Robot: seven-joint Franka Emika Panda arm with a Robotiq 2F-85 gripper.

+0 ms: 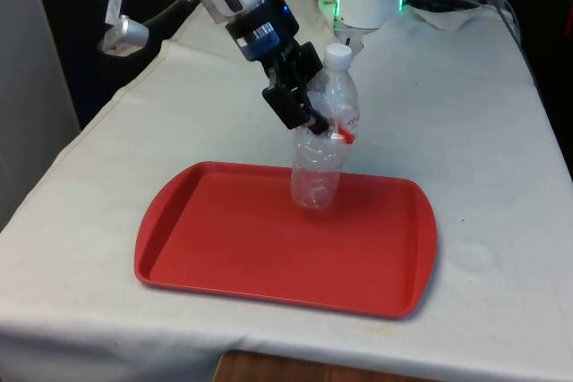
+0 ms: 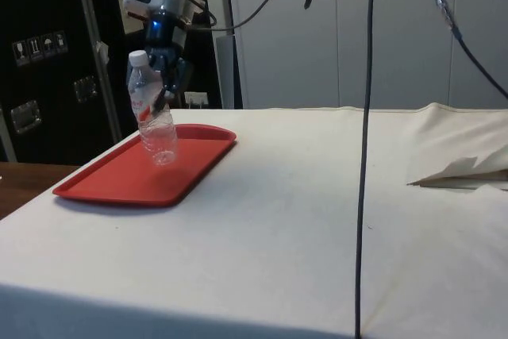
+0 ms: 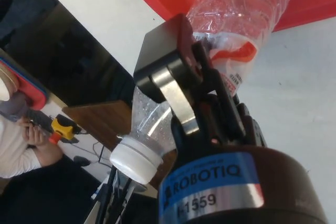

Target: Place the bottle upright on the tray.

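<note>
Pincer (image 1: 315,120) clamped on the clear bottle (image 1: 324,145) at its label band, cap up, leaning slightly. Bottle's base sits at or just above the red tray (image 1: 242,252), near its far edge; contact unclear. Mid-body grip likely keeps it steady for standing.

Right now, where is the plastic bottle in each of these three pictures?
Front view: the bottle is near the centre, held by the gripper over the far edge of the red tray.
Side view: the bottle is on the left, above the tray.
Wrist view: the bottle runs diagonally past the fingers, white cap nearest.
Shared landmark: the red tray.
</note>
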